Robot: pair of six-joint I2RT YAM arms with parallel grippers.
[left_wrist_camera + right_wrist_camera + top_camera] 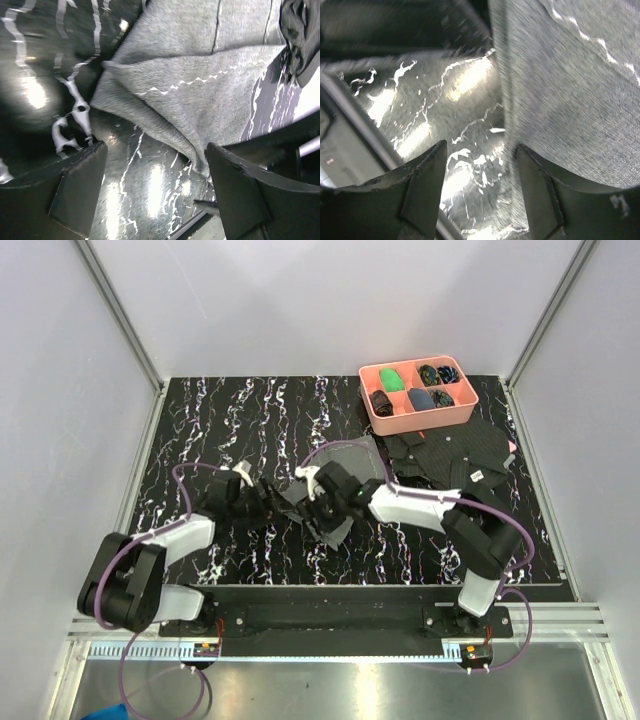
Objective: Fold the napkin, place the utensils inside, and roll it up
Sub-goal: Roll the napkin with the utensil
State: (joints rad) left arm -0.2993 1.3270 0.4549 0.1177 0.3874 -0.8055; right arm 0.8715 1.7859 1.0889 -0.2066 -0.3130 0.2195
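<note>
The grey napkin (352, 458) lies folded on the black marbled table at the middle, partly hidden under both wrists. In the left wrist view the napkin (200, 90) shows a fold with pale zigzag stitching, and its near corner reaches the right finger (240, 195). My left gripper (160, 190) stands open over bare table, just left of that corner. My right gripper (482, 192) is open too, its right finger (540, 200) over the napkin (570, 90) edge and its left finger over bare table. In the top view the left gripper (285, 502) and right gripper (318, 510) nearly meet. The utensils are out of view.
A pink tray (372, 410) with small dark and green items stands at the back right. A black patterned cloth (450, 452) with a white tag lies just in front of it, beside the napkin. The table's metal front edge (365, 130) runs close in front of the right gripper.
</note>
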